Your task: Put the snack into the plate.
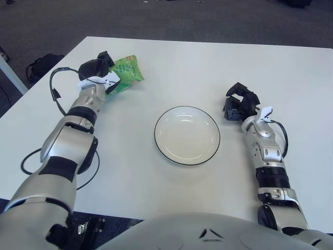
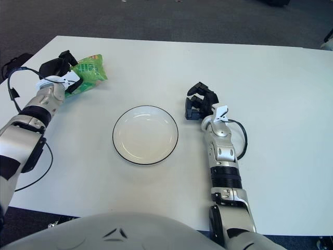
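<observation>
The snack (image 1: 126,73) is a green packet at the upper left of the frame, over the white table (image 1: 171,57), well apart from the plate (image 1: 187,135) at centre. The left hand (image 1: 99,70) is at the packet's left end, its dark fingers (image 1: 104,60) curled over that edge; whether they actually pinch the film or only rest against it I cannot tell, nor whether the packet is lifted off the table.

The right hand (image 2: 200,102) shows just right of the plate, fingers curled and holding nothing.

The packet looks light, soft and crinkly, probably air-puffed foil or plastic film, so it should weigh almost nothing but may be slick and give under pressure. A hard squeeze could crush the contents or let the bag squirt out. The better hold is likely the crimped end seam nearest the left hand, where the film is doubled and stiffer, or a shallow pinch across the narrow end. Held by one end, it will probably droop and swing, so the carry to the plate, down and right in the frame, calls for a steady pace and a low release over the plate's middle.
</observation>
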Controlling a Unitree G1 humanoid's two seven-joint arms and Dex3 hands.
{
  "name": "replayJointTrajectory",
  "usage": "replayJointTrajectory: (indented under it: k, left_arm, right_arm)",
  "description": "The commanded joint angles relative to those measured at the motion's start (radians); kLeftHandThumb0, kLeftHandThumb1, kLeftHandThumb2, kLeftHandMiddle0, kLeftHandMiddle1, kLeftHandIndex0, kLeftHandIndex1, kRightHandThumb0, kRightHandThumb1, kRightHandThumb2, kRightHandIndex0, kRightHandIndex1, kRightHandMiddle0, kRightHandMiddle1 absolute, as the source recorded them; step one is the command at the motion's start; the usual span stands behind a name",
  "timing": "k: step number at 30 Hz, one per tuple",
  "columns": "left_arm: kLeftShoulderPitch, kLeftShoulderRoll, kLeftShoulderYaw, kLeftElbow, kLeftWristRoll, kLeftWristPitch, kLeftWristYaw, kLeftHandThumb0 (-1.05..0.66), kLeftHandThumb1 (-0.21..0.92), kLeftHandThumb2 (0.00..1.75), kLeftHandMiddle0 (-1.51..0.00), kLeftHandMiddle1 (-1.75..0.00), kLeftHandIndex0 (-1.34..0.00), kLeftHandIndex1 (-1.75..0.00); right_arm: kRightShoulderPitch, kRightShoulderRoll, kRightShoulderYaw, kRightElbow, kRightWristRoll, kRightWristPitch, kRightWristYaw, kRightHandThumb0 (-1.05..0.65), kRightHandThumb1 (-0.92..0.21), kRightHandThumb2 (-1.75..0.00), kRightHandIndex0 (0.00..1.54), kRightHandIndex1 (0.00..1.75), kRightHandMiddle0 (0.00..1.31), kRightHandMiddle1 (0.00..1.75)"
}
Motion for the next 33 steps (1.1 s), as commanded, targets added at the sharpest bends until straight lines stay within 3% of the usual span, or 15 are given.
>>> replayJointTrajectory:
  k: [1,5,9,17,21,25,33]
  left_arm:
    - [0.01,-0.019,0.044,-0.045,-0.048,-0.001,-0.024,0.0,-0.03,1.64,-0.94,-1.53,-0.65,-1.75]
    - [0.048,-0.026,0.079,-0.125,-0.089,-0.015,-0.042,0.0,-0.04,1.66,-0.93,-1.57,-0.66,-1.75]
    - [0.117,-0.049,0.144,-0.3,-0.169,-0.025,-0.089,0.0,-0.04,1.68,-0.92,-1.61,-0.66,-1.75]
    - [0.211,-0.106,0.24,-0.583,-0.299,0.118,-0.206,0.0,-0.06,1.71,-0.92,-1.64,-0.67,-1.75]
    - [0.24,-0.162,0.337,-0.73,-0.465,0.213,-0.303,0.0,-0.07,1.72,-0.93,-1.63,-0.68,-1.75]
    - [0.248,-0.195,0.409,-0.809,-0.59,0.25,-0.367,0.0,-0.07,1.72,-0.93,-1.64,-0.68,-1.75]
    - [0.3,-0.211,0.421,-1.036,-0.634,0.346,-0.404,0.0,-0.05,1.71,-0.91,-1.67,-0.66,-1.75]
  right_arm:
    - [0.072,0.008,0.009,0.088,-0.004,0.066,0.008,-0.01,-0.1,-1.58,0.8,1.75,0.54,1.72]
    - [0.072,0.007,0.011,0.089,-0.009,0.061,0.007,-0.01,-0.09,-1.58,0.8,1.75,0.56,1.7]
    - [0.066,0.002,0.013,0.091,-0.014,0.076,0.006,-0.01,-0.08,-1.59,0.81,1.75,0.56,1.7]
    - [0.057,-0.006,0.018,0.106,-0.023,0.093,0.0,-0.01,-0.09,-1.58,0.8,1.75,0.55,1.72]
    - [0.055,-0.007,0.018,0.113,-0.019,0.093,0.003,-0.01,-0.11,-1.56,0.78,1.75,0.52,1.73]
    - [0.054,-0.01,0.019,0.12,-0.011,0.087,0.019,-0.01,-0.14,-1.53,0.76,1.74,0.49,1.74]
    - [0.051,-0.018,0.021,0.123,-0.009,0.095,0.036,-0.01,-0.18,-1.47,0.75,1.7,0.46,1.75]
